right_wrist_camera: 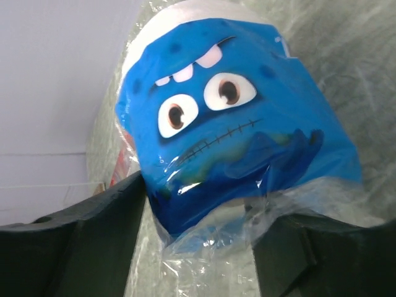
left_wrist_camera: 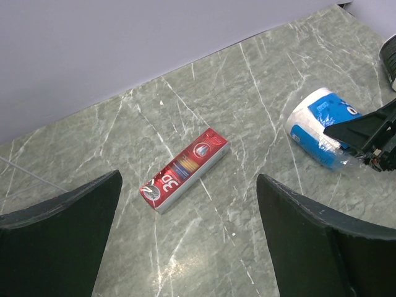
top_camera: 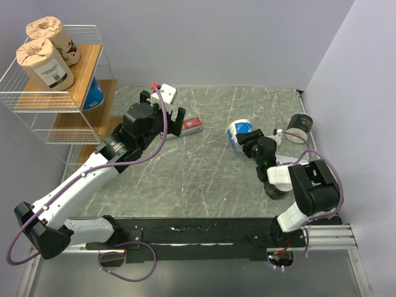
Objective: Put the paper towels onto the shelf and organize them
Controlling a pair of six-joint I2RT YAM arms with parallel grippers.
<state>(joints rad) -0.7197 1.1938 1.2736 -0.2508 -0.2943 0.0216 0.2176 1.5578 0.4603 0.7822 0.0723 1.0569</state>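
Note:
A blue-and-white paper towel roll with a cartoon face lies on its side mid-table. My right gripper is closing on its near end, one finger against the roll and the other against the plastic wrap. The same roll shows in the left wrist view. Two kraft-brown rolls stand on the top board of the shelf. Another blue roll sits on the middle board. A dark roll lies at the far right. My left gripper hangs open and empty.
A flat red box lies on the marble table just ahead of the left fingers. A dark object sits partly hidden under the right arm. Walls close the back and right sides.

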